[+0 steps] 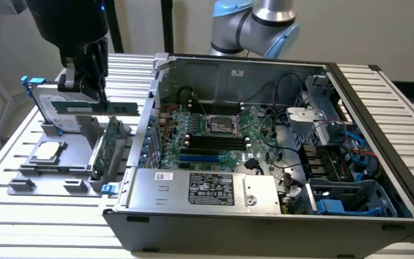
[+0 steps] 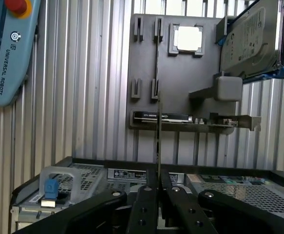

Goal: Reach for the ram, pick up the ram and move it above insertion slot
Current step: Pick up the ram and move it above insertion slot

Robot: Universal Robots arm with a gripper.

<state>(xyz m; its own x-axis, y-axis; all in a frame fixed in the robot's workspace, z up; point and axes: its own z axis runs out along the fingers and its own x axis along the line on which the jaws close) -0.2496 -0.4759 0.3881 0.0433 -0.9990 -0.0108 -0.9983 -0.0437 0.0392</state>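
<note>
The ram is a thin green stick, lifted level above the grey holder plate at the exterior view's left. My gripper is shut on it from above, near its middle. In the wrist view the ram appears edge-on as a thin line running out from between my fingers, with my gripper closed on it. The black insertion slots lie on the motherboard inside the open computer case, to the exterior view's right of the ram and lower.
Under the ram, the holder plate carries an upright green expansion card, a silver processor and a hard drive with blue rails. The case wall stands between ram and motherboard. A teach pendant lies on the slatted table.
</note>
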